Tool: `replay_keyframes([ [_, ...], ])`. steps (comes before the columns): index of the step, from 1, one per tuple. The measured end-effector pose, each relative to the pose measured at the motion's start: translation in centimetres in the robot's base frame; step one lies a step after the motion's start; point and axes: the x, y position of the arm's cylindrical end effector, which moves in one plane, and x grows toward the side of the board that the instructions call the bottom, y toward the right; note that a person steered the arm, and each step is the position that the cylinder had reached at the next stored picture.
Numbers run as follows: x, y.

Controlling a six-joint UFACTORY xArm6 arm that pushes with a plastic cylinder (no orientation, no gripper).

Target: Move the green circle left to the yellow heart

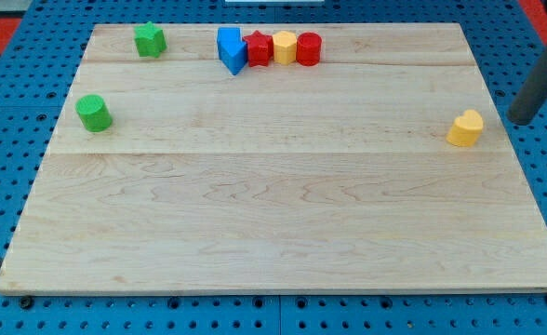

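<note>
Yellow heart sits just left of my tip, a jawless rod, green circle far across the bench.

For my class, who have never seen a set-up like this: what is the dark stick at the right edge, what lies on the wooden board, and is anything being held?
There is one picture, from a single camera looking down at a slant on a pale wooden board. The dark stick is the end of a robot arm; it has no claw, so nothing is held. It only pushes blocks with my tip, now just right of the yellow heart block.

At the view's left stands a green round block. Near the top are a green star block and a row: a blue block, a red star block, a yellow block and a red round block.
</note>
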Motion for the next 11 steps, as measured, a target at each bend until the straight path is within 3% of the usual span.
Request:
replay_keyframes([
  [2, 1.1, -5.9],
  [3, 0.6, -4.7],
  [4, -3.6, -10.1],
  [8, -6.6, -58.3],
  [9, -4.0, -58.5],
  [10, -3.3, -51.2],
  [11, -1.9, -55.7],
])
